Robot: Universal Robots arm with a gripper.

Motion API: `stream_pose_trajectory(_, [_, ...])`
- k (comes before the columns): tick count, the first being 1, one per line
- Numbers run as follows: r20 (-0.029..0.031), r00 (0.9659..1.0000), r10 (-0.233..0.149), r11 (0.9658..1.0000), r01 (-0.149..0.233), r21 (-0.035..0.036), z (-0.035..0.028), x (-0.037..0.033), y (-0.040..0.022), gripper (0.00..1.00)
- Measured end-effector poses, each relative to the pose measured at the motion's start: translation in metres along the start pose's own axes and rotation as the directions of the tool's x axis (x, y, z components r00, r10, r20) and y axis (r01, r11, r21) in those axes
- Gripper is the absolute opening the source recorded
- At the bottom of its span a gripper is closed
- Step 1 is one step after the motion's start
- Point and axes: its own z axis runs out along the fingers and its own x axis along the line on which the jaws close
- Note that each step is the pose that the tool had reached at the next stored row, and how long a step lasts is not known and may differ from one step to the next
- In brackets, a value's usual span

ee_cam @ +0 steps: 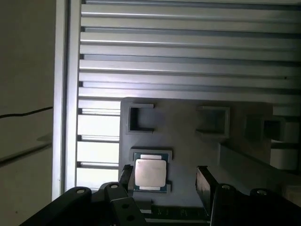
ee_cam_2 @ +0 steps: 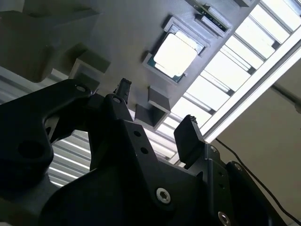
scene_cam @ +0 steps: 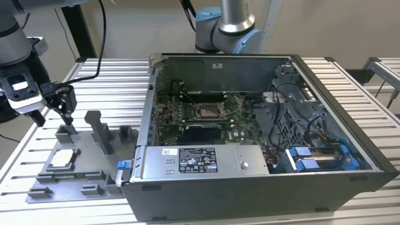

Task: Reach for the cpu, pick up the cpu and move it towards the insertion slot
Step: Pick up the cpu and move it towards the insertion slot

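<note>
The cpu (scene_cam: 62, 158) lies flat in a recess of the grey fixture plate (scene_cam: 75, 187) at the exterior view's left, its pale silvery top showing. My gripper (scene_cam: 53, 119) hangs open above the far part of that plate, a short way above and behind the cpu, holding nothing. In both wrist views the cpu (ee_cam_2: 175, 52) (ee_cam: 150, 173) sits beyond the two dark fingertips (ee_cam_2: 189, 136) (ee_cam: 204, 181), untouched. The insertion slot (scene_cam: 206, 111) is the silver-framed socket on the green board inside the open computer case (scene_cam: 325, 154).
Grey fixture blocks and a tall post (scene_cam: 100, 131) rise from the plate between the gripper and the case wall. A second arm's base (scene_cam: 225, 28) stands behind the case. A silver power supply (scene_cam: 200, 161) fills the case front. The slatted table (scene_cam: 119, 84) lies all around.
</note>
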Motion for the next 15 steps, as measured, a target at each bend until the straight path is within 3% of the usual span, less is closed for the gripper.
stream_pose_trajectory(7, [0.0001,1.0,0.0,1.0,0.0,0.0,0.0005,0.0,0.0,1.0])
stream_pose_trajectory(15, [0.0001,1.0,0.0,1.0,0.0,0.0,0.0113,0.0006,-0.0008,1.0])
